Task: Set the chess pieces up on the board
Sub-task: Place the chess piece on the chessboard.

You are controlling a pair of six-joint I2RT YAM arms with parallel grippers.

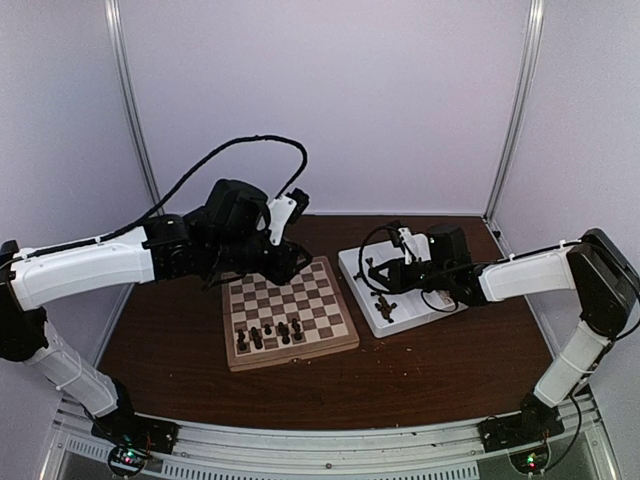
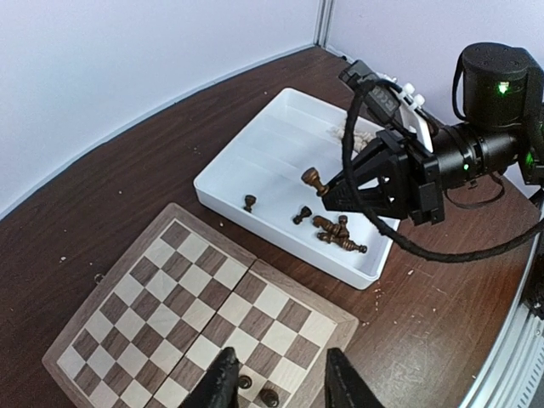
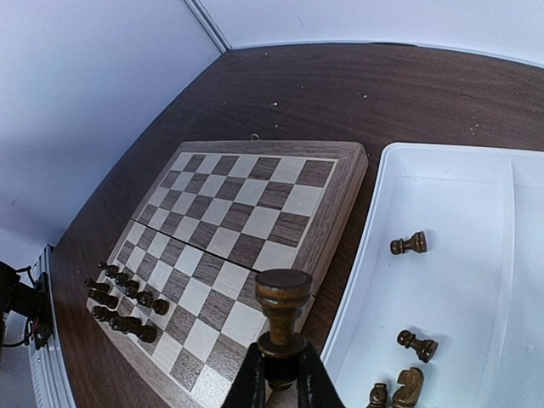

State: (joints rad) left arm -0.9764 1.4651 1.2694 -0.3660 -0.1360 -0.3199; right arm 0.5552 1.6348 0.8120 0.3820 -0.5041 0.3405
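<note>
Right fingers [image 3: 253, 387] clamp dark piece [image 3: 282, 297], head hidden — left fingers [image 2: 223, 382] parted, tips in view.

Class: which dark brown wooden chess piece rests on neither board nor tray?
The round-based dark brown piece clamped by its head end in the right gripper; the rest stand on the checkered wooden board or sit in the white tray.

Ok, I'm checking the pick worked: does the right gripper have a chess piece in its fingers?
Yes, the right wrist view shows the right gripper shut on a dark brown chess piece, head end in its grip.
</note>
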